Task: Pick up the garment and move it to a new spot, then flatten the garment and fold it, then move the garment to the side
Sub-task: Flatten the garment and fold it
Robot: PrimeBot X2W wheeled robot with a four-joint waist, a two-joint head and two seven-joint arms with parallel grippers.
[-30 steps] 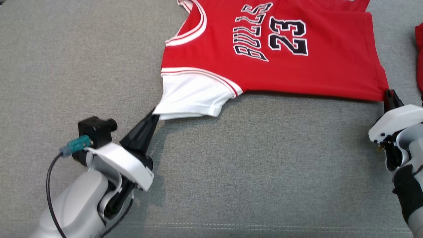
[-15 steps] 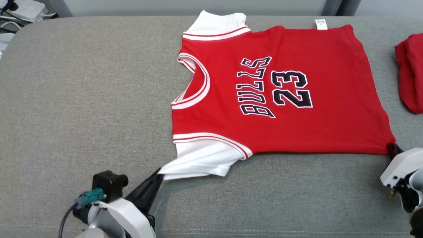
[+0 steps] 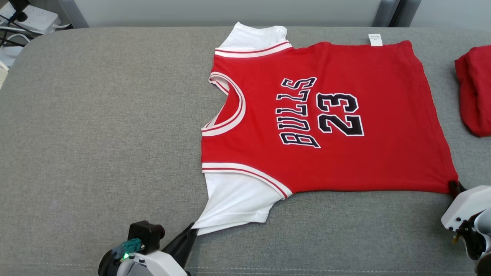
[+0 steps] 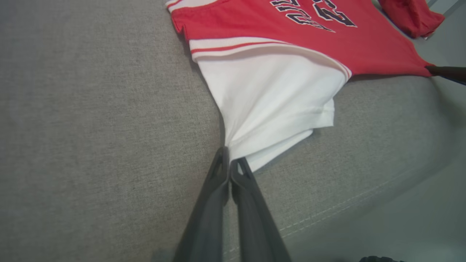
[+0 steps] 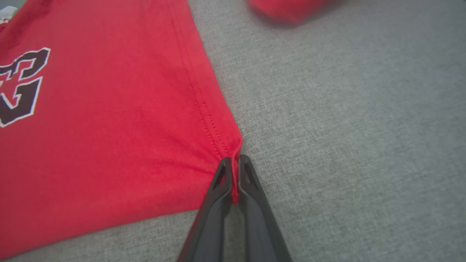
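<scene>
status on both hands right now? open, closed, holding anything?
Left hand: closed, pinching the white sleeve corner of the jersey.
Right hand: closed, pinching the jersey's red hem corner.

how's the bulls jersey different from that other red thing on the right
The jersey lies spread flat; the red bundle is bunched up at the right edge. The jersey has white sleeves and black lettering; the red bundle looks plain red. The jersey is pinched by the left gripper and the right gripper; the red bundle is untouched. Both are red cloth on the grey padded surface.
</scene>
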